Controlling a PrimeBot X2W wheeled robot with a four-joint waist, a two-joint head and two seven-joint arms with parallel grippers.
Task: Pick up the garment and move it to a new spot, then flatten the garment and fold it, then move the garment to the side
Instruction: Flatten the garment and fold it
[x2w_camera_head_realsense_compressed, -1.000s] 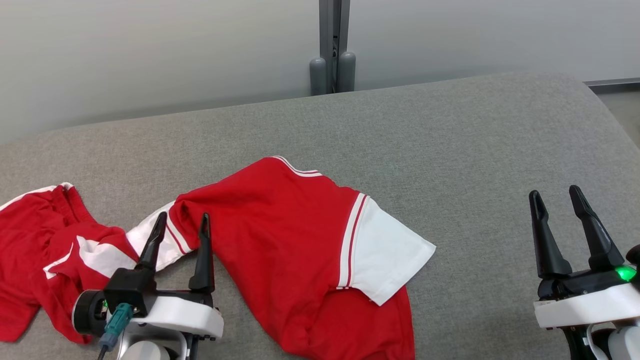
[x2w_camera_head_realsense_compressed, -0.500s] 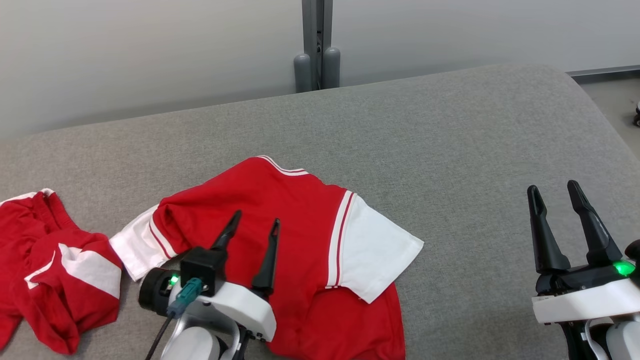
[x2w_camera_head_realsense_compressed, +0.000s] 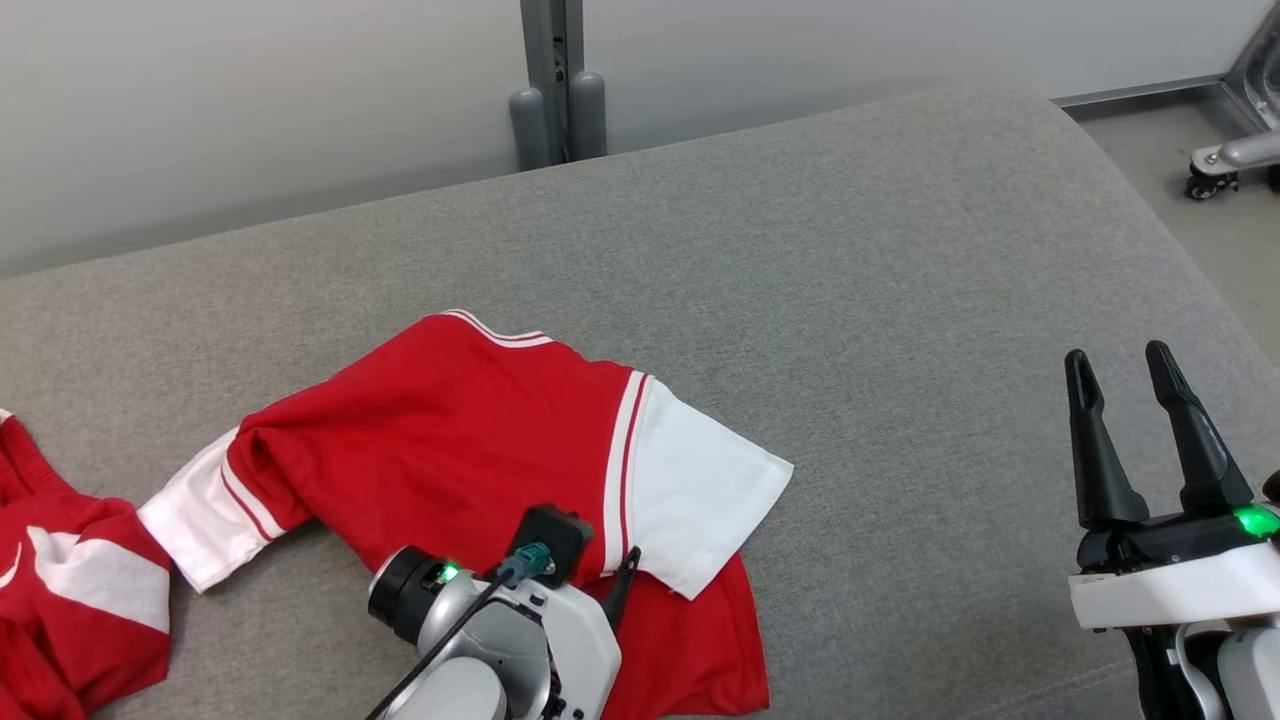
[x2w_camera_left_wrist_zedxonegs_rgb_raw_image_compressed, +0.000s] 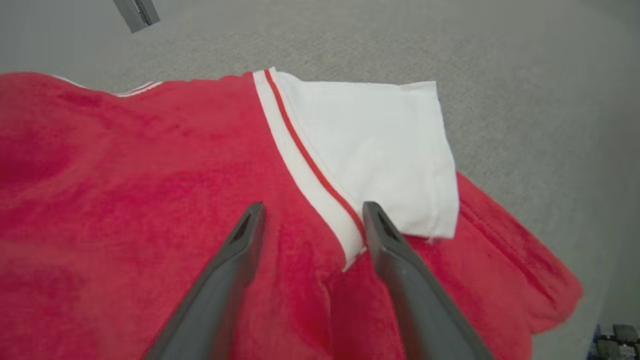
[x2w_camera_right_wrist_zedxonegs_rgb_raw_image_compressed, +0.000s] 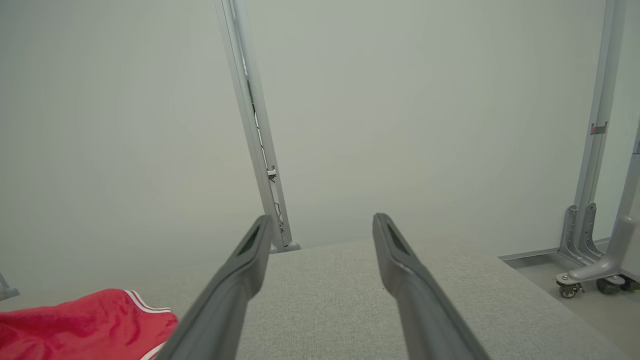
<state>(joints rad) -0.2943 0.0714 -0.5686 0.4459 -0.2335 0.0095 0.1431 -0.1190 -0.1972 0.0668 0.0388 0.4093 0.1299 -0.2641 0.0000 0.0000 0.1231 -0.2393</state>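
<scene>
Grey padded table (x2w_camera_head_realsense_compressed: 900, 300) beneath, the spread left pincer (x2w_camera_left_wrist_zedxonegs_rgb_raw_image_compressed: 314, 210) straddles the garment (x2w_camera_head_realsense_compressed: 450, 430) with the sleeve seam (x2w_camera_left_wrist_zedxonegs_rgb_raw_image_compressed: 305, 152) just ahead of its tips, and may nip one layer only.

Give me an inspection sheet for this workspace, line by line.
Surface: grey fabric-covered top, no stains seen.
Job's things: red shirt with white sleeves, lying rumpled, not folded.
Clutter: second red garment bunched at the left edge.
Grippers: left gripper open over the shirt's sleeve seam, contact unclear; right gripper open, holding nothing.
Cables: cable with teal plug at the left wrist.
Surroundings: pale wall, grey post, wheeled stand.
</scene>
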